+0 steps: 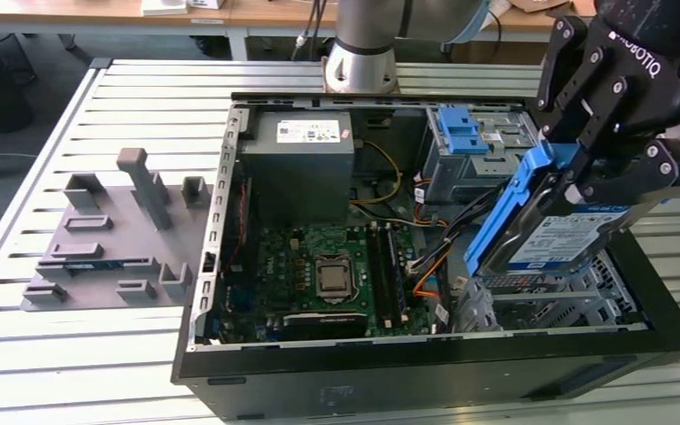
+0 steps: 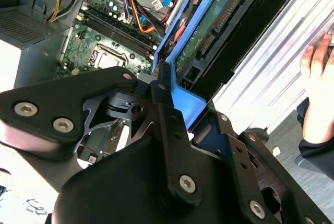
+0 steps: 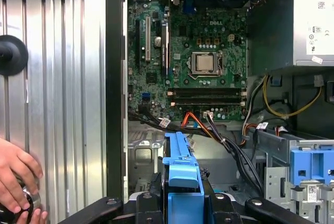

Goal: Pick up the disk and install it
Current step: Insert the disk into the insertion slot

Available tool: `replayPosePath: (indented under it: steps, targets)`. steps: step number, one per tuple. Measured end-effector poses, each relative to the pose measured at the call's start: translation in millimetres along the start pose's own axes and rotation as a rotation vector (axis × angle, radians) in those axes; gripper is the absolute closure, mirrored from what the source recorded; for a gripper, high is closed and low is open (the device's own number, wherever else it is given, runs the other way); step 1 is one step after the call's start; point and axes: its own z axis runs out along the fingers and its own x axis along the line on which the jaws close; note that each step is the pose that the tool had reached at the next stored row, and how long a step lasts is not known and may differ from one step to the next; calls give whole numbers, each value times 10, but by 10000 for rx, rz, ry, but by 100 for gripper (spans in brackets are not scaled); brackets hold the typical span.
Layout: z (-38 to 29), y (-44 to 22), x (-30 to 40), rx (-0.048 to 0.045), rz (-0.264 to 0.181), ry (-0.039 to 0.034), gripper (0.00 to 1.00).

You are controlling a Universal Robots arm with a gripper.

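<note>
A slatted aluminium desk (image 1: 139, 97) with long ribbed grooves carries an open black computer case (image 1: 435, 367) that lies on its side. At the exterior view's left of the case sits a matte grey plastic fixture (image 1: 104, 239), blocky with upright posts and slots. At the far side of the case stands a grey metal box (image 1: 298, 168) with a white sticker. Nearer than it lies a green motherboard (image 1: 316, 266) with a square silver socket and long black slots.

At the exterior view's right, the black, bolted end effector (image 1: 606, 181) is clenched on the disk (image 1: 559, 235), gripping its upper end. The disk is a flat silver rectangle with a white-and-blue label and smooth blue plastic rails. It hangs tilted over the case's near right part, its lower end near a perforated metal cage (image 1: 565, 301). A ridged blue latch (image 1: 464, 133) sits farther back. In the first wrist view a person's hand (image 3: 15, 174) rests on the desk beside the case.
</note>
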Motion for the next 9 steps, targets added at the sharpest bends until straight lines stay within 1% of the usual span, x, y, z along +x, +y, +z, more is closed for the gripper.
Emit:
replayPosePath:
  steps: [3,9]
  targets:
    - [8,-21,2,0,1,0,64]
    - [29,-86,7,0,1,1,64]
